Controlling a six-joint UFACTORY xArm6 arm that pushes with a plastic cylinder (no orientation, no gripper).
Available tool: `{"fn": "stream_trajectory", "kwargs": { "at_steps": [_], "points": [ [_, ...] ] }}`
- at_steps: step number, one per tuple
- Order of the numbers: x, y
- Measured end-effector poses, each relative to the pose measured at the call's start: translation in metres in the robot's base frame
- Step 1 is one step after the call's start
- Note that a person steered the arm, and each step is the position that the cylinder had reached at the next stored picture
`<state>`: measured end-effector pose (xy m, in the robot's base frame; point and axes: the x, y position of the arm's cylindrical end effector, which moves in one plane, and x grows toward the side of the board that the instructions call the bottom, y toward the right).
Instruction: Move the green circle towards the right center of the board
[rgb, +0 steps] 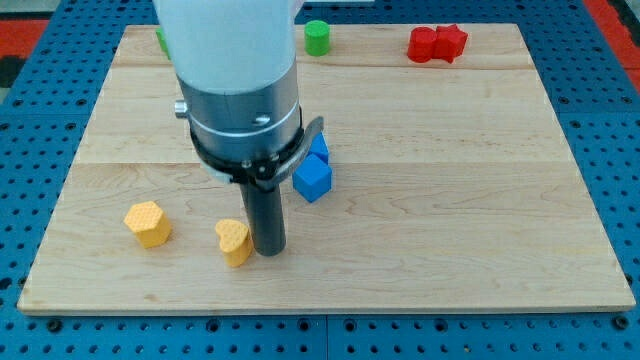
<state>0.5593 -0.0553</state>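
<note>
While the green circle (317, 37) sits at the view's top edge of the surface (480, 200), left of the two touching red blocks (437, 44), my tip (267, 250) rests far below it, touching the yellow heart (234, 241). This rig carries no claw. Blue blocks (313, 172) lie beside the rod; a yellow hexagon (148, 223) lies farther left.

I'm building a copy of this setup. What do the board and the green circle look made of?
The board looks like pale wood, matt: grain lines and plank seams run across it. The green circle at the view's top looks like moulded or printed plastic, uniform colour with a slight sheen; I cannot tell which. My tip rests beside a yellow block.
</note>
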Motion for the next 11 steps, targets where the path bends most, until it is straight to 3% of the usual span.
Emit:
{"fn": "stream_trajectory", "kwargs": {
  "at_steps": [2, 3, 4, 7, 9, 10, 11],
  "points": [
    [0.0, -0.108],
    [-0.005, -0.075],
    [-0.052, -0.056],
    [-0.265, -0.078],
    [-0.364, -0.033],
    [-0.365, 0.009],
    [-0.328, 0.058]
  ]
}}
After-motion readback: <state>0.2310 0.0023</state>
